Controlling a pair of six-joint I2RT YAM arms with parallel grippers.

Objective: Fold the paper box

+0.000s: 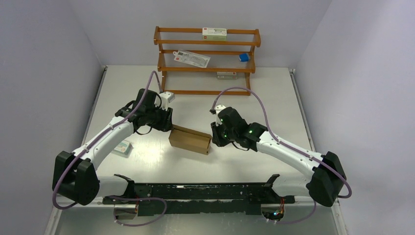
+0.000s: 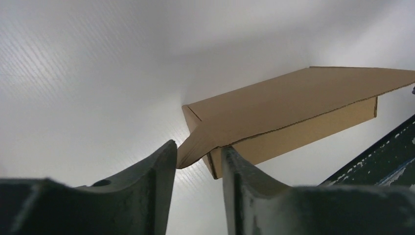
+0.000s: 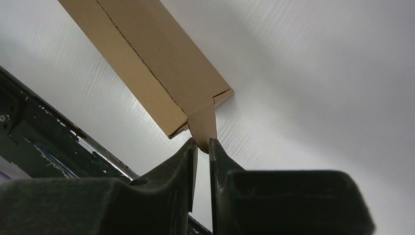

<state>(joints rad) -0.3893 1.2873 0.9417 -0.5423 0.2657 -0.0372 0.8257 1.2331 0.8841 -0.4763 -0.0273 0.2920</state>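
The right gripper [image 3: 203, 145] has its fingers nearly together, pinching a narrow tab [image 3: 203, 122] that hangs from the end of the box [image 3: 147, 63]; in the right wrist view the tab runs straight into the thin slot between the fingertips. The left gripper [image 2: 198, 154] has its fingers a little apart, with the corner of an end flap [image 2: 195, 147] reaching into the gap between them. I cannot tell whether they press on it. From that wrist the box [image 2: 293, 103] shows as a shallow brown carton, its broad top face leaning away and one long side wall turned to the camera. From above, the box [image 1: 190, 139] lies on the table [image 1: 274, 98] about midway between the two arms, its long axis running left to right and tilted slightly. The left gripper [image 1: 168, 122] is at its left end and the right gripper [image 1: 216, 137] at its right end, both arms reaching in from the near edge. A small carton [image 1: 122, 147] lies on the table beside the left arm, well apart from the box. At the far edge stands a wooden rack [image 1: 195, 69] holding a white carton [image 1: 214, 33] on its top shelf and a blue block [image 1: 243, 57] lower down.
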